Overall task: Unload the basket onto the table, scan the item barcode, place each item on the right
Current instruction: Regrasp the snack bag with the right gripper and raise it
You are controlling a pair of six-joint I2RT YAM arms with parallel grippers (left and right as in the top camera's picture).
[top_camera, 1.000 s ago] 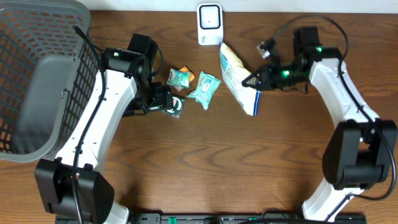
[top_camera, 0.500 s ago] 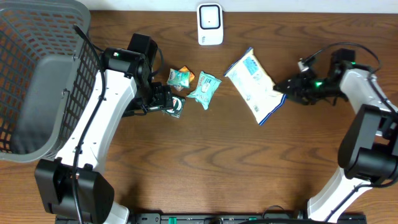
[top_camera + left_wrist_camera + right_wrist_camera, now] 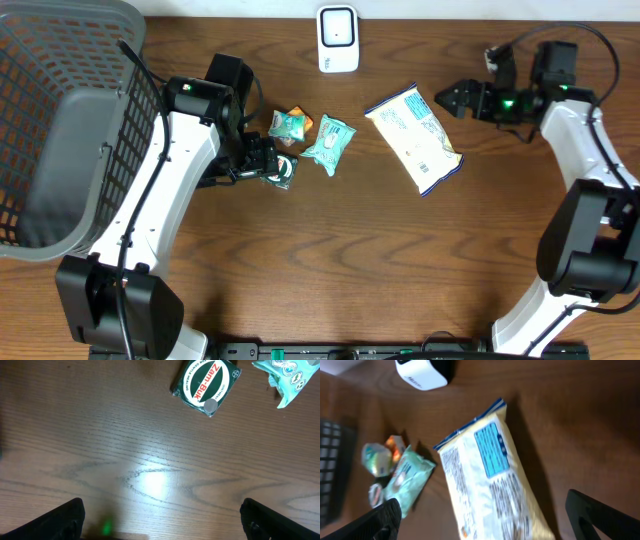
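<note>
The item, a white and yellow snack bag [image 3: 415, 135], lies flat on the table, printed side up, below and right of the white barcode scanner [image 3: 338, 40]. My right gripper [image 3: 455, 98] hovers just off the bag's upper right corner, open and holding nothing. In the right wrist view the bag [image 3: 492, 477] runs between the spread fingers [image 3: 385, 517], with the scanner [image 3: 421, 372] beyond it. My left gripper [image 3: 262, 160] stands open beside a green Zam-Buk tin [image 3: 283, 170]. In the left wrist view the tin [image 3: 206, 385] lies ahead of the gripper [image 3: 162, 510], over bare wood.
A teal packet [image 3: 329, 143] and a small orange and green packet [image 3: 291, 124] lie between the tin and the bag. A large grey mesh basket [image 3: 60, 130] fills the left side of the table.
My right gripper has opened and let go of the bag, then drawn back up and to the right. The bag went from held up near the scanner to lying flat. The left arm is unmoved.
</note>
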